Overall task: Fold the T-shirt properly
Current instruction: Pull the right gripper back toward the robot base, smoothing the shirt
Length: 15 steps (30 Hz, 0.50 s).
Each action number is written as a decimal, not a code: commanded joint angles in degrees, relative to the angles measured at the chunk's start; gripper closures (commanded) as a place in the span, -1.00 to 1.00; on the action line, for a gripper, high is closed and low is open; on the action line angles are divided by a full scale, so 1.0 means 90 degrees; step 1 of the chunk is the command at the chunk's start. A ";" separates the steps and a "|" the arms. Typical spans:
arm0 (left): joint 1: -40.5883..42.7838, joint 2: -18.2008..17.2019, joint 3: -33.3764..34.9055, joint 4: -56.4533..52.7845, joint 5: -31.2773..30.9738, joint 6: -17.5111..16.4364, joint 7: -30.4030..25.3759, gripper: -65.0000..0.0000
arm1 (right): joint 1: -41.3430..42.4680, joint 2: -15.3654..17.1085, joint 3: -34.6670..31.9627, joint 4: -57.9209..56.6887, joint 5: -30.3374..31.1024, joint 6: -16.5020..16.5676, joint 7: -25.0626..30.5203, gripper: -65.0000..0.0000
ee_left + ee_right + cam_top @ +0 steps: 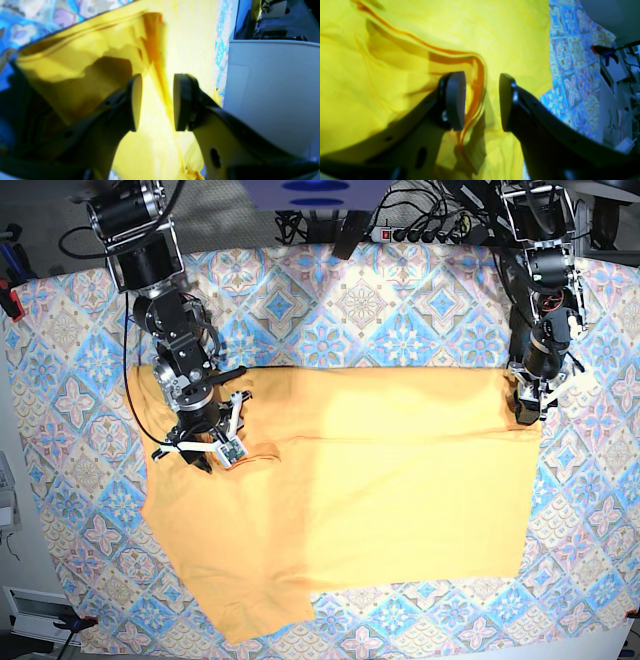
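On the patterned tablecloth point(400, 320), the T-shirt point(380, 480) is lying partly folded. The left gripper point(156, 102) is hanging over its folded hem with fingers spread apart, gripping nothing. The right gripper point(482, 101) is also standing open, a curved seam lying between its pads point(456, 100).

Black script print on T-shirt point(380, 480) nowhere visible; only plain side shows. Left wrist view: shirt overexposed, weave washed out; lower frame edge cuts off both fingers point(135, 100) of left gripper point(156, 102). Right wrist view: shirt runs off top, left and bottom edges; hem ridge blurred. Base view: right gripper point(225, 442) fingertips masked by own wrist hardware, opening unreadable there; left gripper point(527, 408) too small to judge. Tablecloth point(400, 310) cut by frame edges; desk beneath fully covered.
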 commanded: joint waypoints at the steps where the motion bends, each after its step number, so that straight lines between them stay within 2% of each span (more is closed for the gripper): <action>1: -0.0065 -0.0095 -0.0040 0.0208 -0.0073 -0.0104 0.0008 0.36 | 0.0132 0.0032 0.0047 0.0235 -0.0022 -0.0078 0.0153 0.33; 5: 0.0169 -0.0095 -0.0011 0.0609 -0.0073 -0.0104 0.0008 0.36 | -0.0005 0.0062 0.0056 0.0743 -0.0022 -0.0078 0.0094 0.33; 12: 0.0990 -0.0076 0.0009 0.1498 -0.0076 -0.0104 0.0017 0.36 | -0.1236 0.0081 0.0613 0.1475 -0.0042 -0.0078 0.0094 0.33; 15: 0.1293 0.0032 -0.0020 0.1517 -0.0076 -0.0104 0.0017 0.36 | -0.1715 0.0081 0.0799 0.1690 -0.0403 -0.0078 0.0094 0.32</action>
